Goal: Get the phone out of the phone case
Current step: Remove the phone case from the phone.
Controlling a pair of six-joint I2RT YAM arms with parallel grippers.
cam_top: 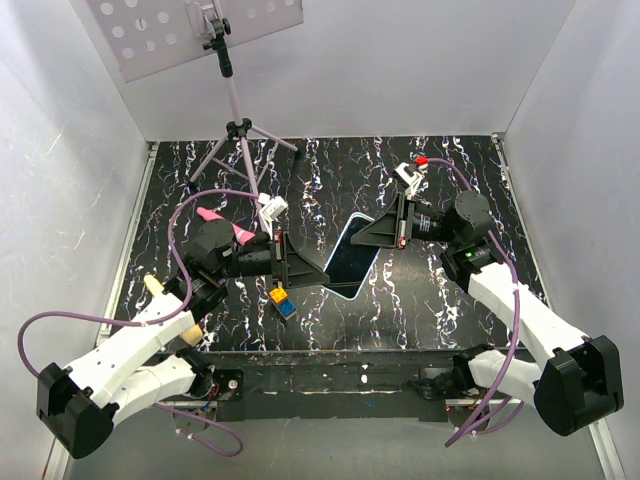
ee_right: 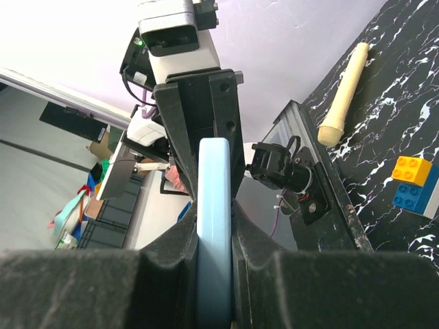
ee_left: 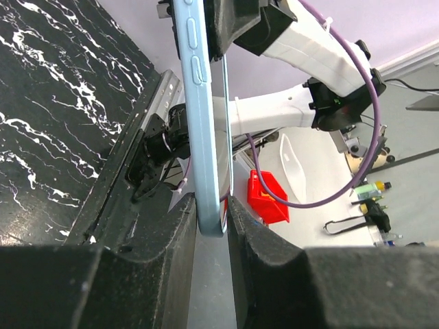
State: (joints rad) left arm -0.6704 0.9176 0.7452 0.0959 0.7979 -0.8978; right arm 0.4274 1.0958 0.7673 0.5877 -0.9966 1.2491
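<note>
While the left gripper [cam_top: 303, 266] is closing on one end of the case [ee_left: 206, 137], its fingers [ee_left: 180, 233] are not yet pressing on both faces. The right gripper [cam_top: 388, 232] is pinching the opposite end, with its fingers [ee_right: 250, 240] touching the blue shell. The phone [cam_top: 350, 260] is sitting in the case, hanging tilted between the arms over the middle of the table [cam_top: 450, 300]. Blocks [cam_top: 281, 300] are lying just beside the left gripper. A tripod [cam_top: 240, 140] is standing behind, well apart.
</note>
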